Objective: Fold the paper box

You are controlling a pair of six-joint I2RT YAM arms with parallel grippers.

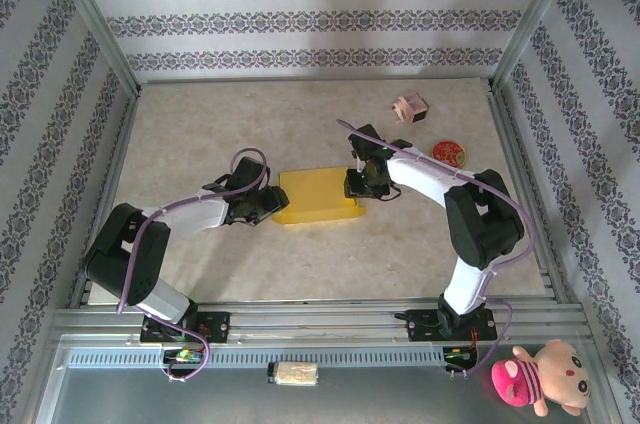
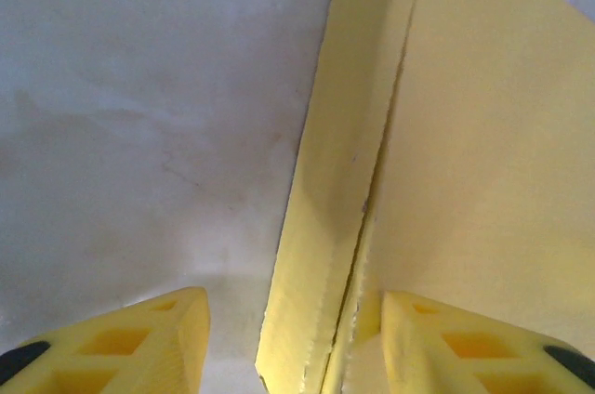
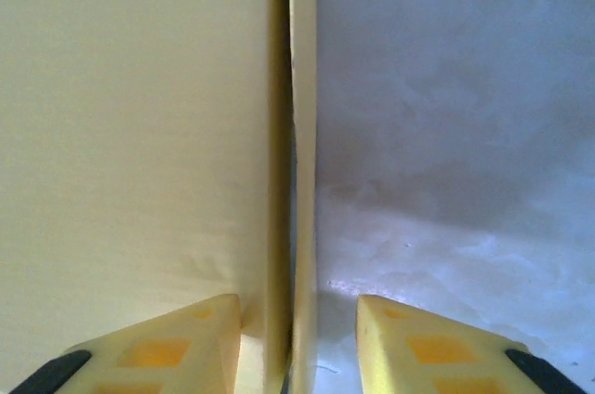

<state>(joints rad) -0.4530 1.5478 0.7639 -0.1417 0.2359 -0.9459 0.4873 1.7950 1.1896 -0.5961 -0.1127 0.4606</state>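
Note:
The paper box [image 1: 318, 194] lies flat and yellow in the middle of the table. My left gripper [image 1: 272, 202] is at its left end and my right gripper [image 1: 358, 184] at its right end. In the left wrist view the left gripper [image 2: 296, 343] is open astride the box's upright side flap [image 2: 321, 227]: one finger [image 2: 465, 343] rests over the box's face, the other [image 2: 130, 343] stands off over the table. The right gripper [image 3: 296, 348] is open the same way astride the thin end flap [image 3: 302, 134], with a gap on the table side.
A small pink box-like item [image 1: 410, 107] and a red round disc [image 1: 449, 153] lie at the back right. A pink plush toy [image 1: 545, 376] sits off the table at the near right. Metal frame posts and patterned walls enclose the table.

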